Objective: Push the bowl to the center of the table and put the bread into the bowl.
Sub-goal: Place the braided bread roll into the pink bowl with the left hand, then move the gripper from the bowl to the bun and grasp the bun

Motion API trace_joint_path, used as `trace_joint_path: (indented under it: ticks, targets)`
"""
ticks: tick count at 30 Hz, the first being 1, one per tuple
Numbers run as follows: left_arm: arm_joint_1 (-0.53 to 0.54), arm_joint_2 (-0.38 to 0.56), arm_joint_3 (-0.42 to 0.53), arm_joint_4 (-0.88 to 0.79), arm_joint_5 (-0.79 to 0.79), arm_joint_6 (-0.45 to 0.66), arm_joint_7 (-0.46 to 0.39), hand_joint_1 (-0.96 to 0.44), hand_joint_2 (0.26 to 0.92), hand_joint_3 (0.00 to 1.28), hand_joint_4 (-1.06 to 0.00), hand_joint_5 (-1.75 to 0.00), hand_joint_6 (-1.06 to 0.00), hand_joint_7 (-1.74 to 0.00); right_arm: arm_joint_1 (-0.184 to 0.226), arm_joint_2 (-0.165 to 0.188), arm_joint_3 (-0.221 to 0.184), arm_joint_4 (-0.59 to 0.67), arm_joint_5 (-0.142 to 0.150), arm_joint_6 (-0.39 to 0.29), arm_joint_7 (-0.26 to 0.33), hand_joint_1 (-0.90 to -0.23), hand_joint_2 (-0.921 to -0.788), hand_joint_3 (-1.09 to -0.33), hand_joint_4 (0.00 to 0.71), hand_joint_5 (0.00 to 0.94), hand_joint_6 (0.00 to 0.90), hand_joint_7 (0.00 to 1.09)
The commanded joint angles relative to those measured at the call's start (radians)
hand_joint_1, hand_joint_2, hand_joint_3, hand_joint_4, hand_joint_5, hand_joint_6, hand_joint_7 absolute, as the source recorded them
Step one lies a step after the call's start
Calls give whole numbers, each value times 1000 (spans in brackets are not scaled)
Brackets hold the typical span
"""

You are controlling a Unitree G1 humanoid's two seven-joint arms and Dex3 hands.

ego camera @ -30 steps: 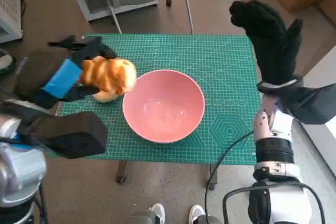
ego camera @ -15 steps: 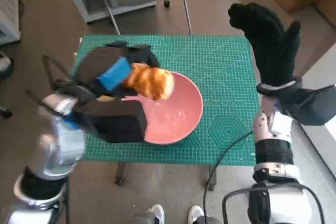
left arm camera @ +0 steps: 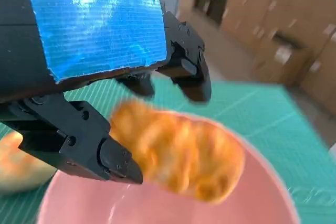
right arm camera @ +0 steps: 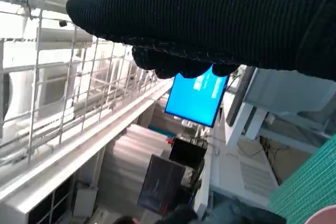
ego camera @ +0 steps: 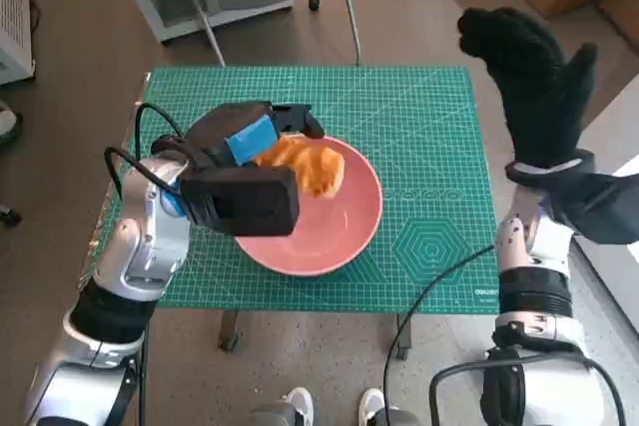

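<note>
Left robot hand (ego camera: 255,142) poised over the pink bowl (ego camera: 344,236), bread (ego camera: 305,165) dropping free from between dark fingers (left arm camera: 186,69) and thumb side, carried high enough to clear the rim. Bread still above the bowl's ten o'clock portion, apparently not yet resting on the pink floor, going by the left wrist view where it floats, blurred, over the basin. Bowl sitting on the green mat (ego camera: 429,117) roughly mid-surface, a touch toward six o'clock, so pushing stage judged done. Grip now opening to let the loaf go; release over the hollow likely to land it safely, though an early release near the rim could tip it out toward nine o'clock. Second pale loaf (left arm camera: 18,161) glimpsed just outside the bowl in the left wrist view. Right robot hand (ego camera: 534,82) lifted off at two o'clock, gloved fingers spread, holding nothing, parked clear so as not to crowd the drop.
</note>
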Motion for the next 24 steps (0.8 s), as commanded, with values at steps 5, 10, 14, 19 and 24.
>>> trace_joint_path:
  ticks: [5,10,14,19,24]
  targets:
    - [6,13,12,-20,-19,-39,3,-265,752,56,-2,-2,-225,-11,34,4,4,-15,-6,-2,-27,-590,-921,-537,315,4,419,5]
    - [25,36,47,-33,-64,-89,-4,-360,760,45,1,1,-208,-2,38,10,12,-18,-12,-4,-40,-592,-921,-538,314,3,418,4]
    - [50,61,79,-74,-84,-104,-6,-393,765,39,1,1,-203,0,42,13,19,-21,-19,-8,-49,-596,-921,-538,313,2,417,4]
    - [86,109,138,-155,-110,-107,-15,-401,766,30,1,1,-203,-1,44,12,27,-16,-20,-13,-52,-598,-921,-538,313,2,416,2]
    - [122,162,229,-268,-136,-41,-40,-348,760,18,-4,-1,-214,-5,43,8,31,-11,-15,-12,-47,-597,-921,-538,313,1,410,0]
